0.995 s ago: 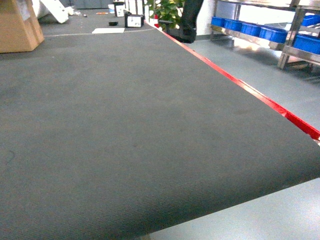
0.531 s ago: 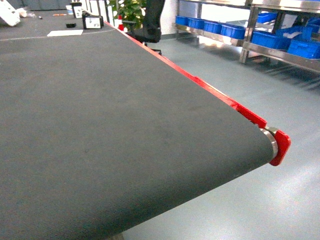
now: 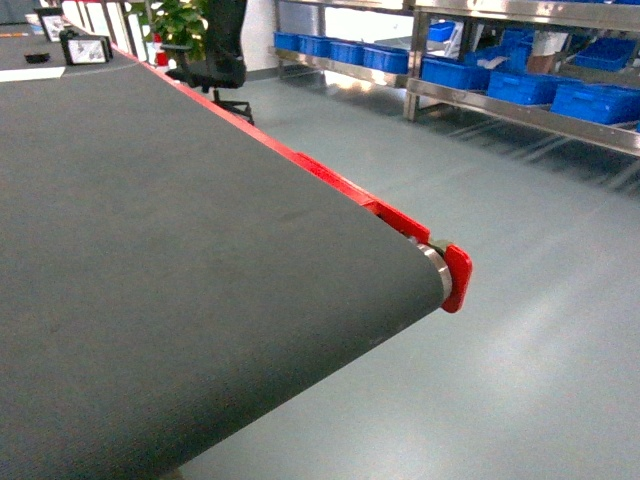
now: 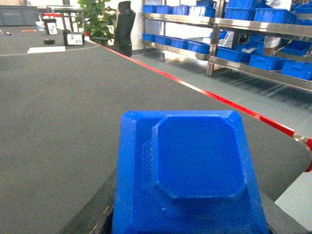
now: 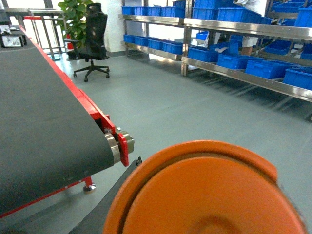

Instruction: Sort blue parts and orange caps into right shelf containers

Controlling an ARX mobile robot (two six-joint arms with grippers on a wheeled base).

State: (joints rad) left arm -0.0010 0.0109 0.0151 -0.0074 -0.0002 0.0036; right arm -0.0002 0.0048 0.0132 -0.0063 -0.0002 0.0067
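Dark belt (image 3: 150, 250) in head view, wrist views add blue part (image 4: 190, 175), seemingly orange cap (image 5: 209, 195)

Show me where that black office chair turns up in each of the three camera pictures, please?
Head view: the black office chair stands at top, left of centre, just behind the belt's red edge.
Left wrist view: only its black back shows, top centre, beside the potted plant.
Right wrist view: top left, whole chair on the grey floor.
Shared landmark: the steel shelf with blue crates, right of the chair in all three.
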